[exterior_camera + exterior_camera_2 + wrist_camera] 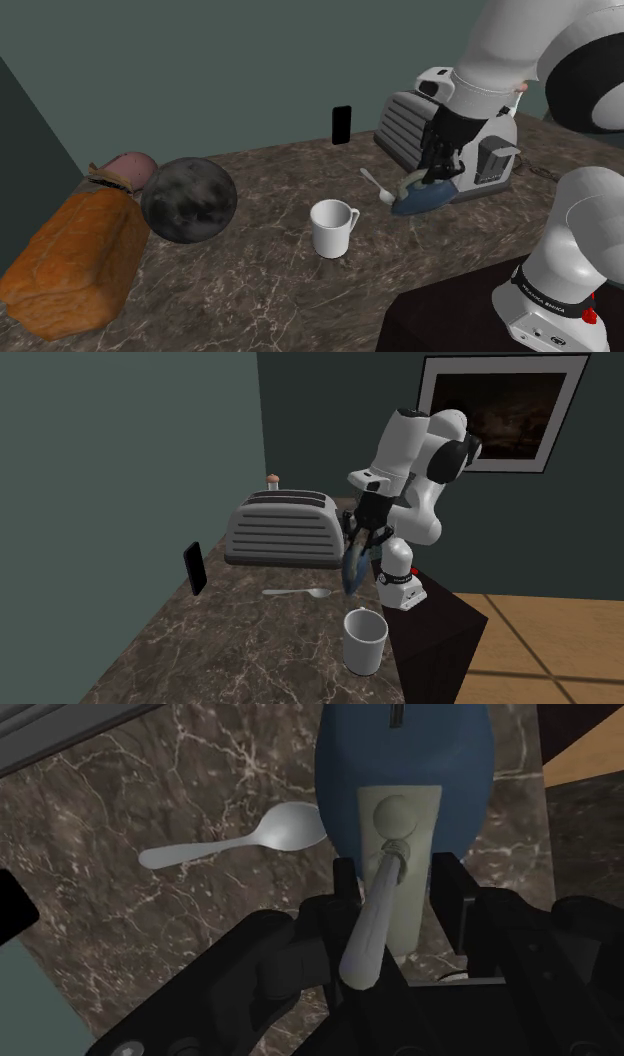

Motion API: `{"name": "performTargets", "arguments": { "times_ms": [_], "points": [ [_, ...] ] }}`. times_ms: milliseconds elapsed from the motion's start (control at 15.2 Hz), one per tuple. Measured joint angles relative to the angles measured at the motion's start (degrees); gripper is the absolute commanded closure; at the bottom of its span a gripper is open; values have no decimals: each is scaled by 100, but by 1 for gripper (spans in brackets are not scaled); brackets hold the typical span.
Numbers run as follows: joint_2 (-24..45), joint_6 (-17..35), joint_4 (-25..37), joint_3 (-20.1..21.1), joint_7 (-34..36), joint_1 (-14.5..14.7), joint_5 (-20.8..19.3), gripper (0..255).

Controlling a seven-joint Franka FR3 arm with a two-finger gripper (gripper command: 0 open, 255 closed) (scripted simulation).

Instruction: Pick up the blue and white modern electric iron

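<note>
The iron (425, 198) has a dark blue body and a pale whitish handle, and sits at the counter's far end beside the toaster (405, 125). My black gripper (440, 168) comes down on it from above. In the wrist view the two fingers clasp the pale handle block on both sides, so my gripper (397, 864) is shut on the iron (400, 764). A grey cord (370, 924) runs back from the handle between the fingers. In the second exterior view the iron (352, 567) hangs nose-down under the gripper (362, 537); whether it clears the counter I cannot tell.
A spoon (240, 839) lies just beside the iron's nose. A white mug (331, 227) stands mid-counter. A black phone (342, 124) leans on the wall. A dark sphere (188, 199) and a bread loaf (75, 260) sit at the shoulder view's left.
</note>
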Motion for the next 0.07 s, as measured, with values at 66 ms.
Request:
{"name": "performTargets", "arguments": {
  "times_ms": [66],
  "points": [
    [2,-44,46,2,-1,0,2,255]
  ]
}}
